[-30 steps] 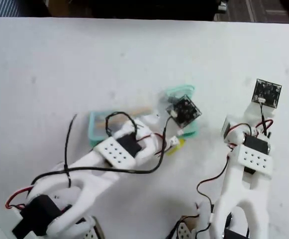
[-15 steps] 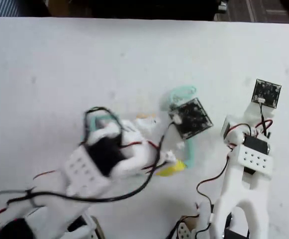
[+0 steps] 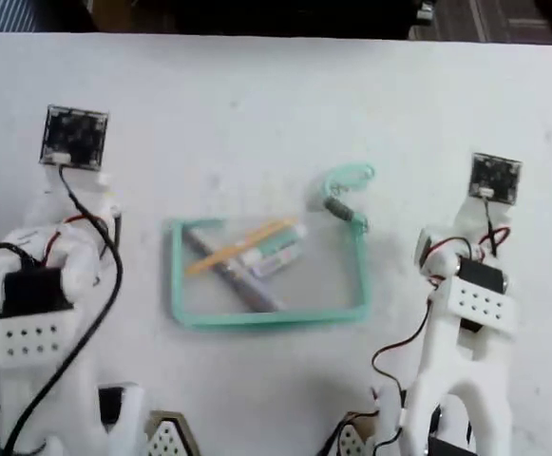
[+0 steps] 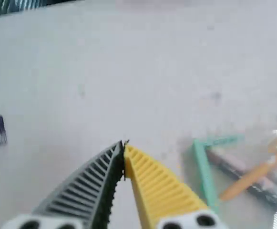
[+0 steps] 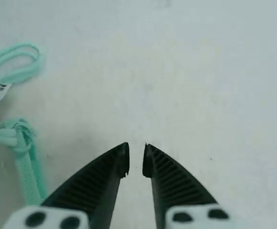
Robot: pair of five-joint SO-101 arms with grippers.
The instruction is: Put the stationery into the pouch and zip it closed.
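A white table (image 3: 256,95) fills the high view, w/ two white arms standing at its near edge. The left arm (image 3: 38,285) stands at approx. 9 o'clock from the table's ctr, and the right arm (image 3: 470,313) at approx. 3 o'clock. Both are well apart from the task's things.

At ctr lies the pouch (image 3: 256,320), flat, clear-faced, w/ a teal border. Whether its zip is shut cannot be told. Its mint wrist strap (image 3: 349,179) loops off the pouch's 1 o'clock corner and rests on the table. In the right wrist view the strap (image 5: 14,62) lies to one side, apart from the fingers.

Inside the teal border, toward the pouch's 10 o'clock part, three pcs of stationery cross one another:
- a grey pen (image 3: 228,271) running from 10 to 4 o'clock;
- an orange pencil (image 3: 237,245) running from 8 to 2 o'clock over it;
- a short white-and-green item (image 3: 274,255) just beside them, its kind unclear.

The left gripper (image 4: 124,144) hangs over bare table, its grey and yellow fingers pressed together on nothing. One pouch corner lies nearby in that wrist view.

The right gripper (image 5: 136,145) also hangs over bare table, its black fingers parted by a thin gap and holding nothing.
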